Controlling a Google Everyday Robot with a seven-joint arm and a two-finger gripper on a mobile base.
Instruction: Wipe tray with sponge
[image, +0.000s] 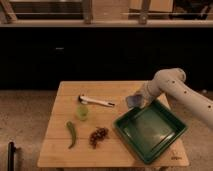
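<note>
The large dark-green tray sits at the right front of the wooden table, turned at an angle. The white arm reaches in from the right. The gripper is at the tray's far left rim and is shut on the small blue-grey sponge, held well above the tabletop. The fingers themselves are mostly hidden behind the sponge.
A white-and-dark utensil lies near the table's middle. A small light-green cup stands below it. A green pepper and a cluster of dark red grapes lie at the front left. A dark counter runs behind.
</note>
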